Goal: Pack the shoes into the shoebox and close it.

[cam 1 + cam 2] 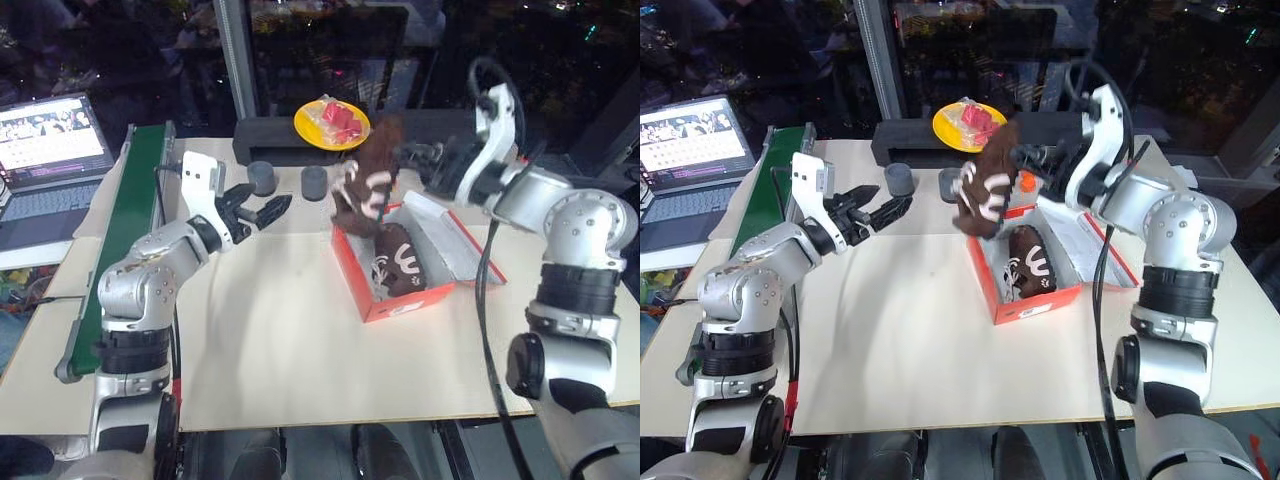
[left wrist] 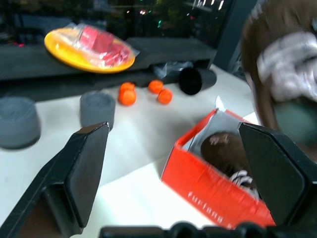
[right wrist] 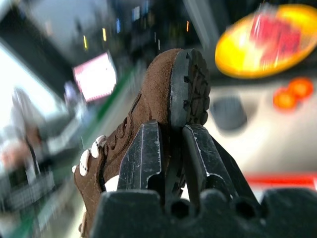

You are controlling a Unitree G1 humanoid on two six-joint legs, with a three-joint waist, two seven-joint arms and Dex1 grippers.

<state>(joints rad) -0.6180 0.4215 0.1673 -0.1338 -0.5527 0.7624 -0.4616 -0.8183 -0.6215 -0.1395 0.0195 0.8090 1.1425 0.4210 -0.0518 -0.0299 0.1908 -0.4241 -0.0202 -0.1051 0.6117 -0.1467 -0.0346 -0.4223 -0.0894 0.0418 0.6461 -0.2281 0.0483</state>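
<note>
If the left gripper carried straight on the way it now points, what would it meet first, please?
Probably the shoebox: the open left gripper aims at its near red wall, though depth is unclear.

shoebox: red-orange cardboard box [image 1: 400, 300], white inside, lid open, on table [image 1: 280, 350] | shoe 1: dark brown soft sneaker, cream laces [image 1: 398, 262], lying inside box | shoe 2: matching sneaker [image 1: 362, 192], held by right pincer [image 3: 171, 148] above box's far end

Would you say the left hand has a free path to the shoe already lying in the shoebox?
Probably not yet: the open left hand faces the shoebox, but the second shoe, hanging from the right hand, blocks the boxed shoe.
</note>
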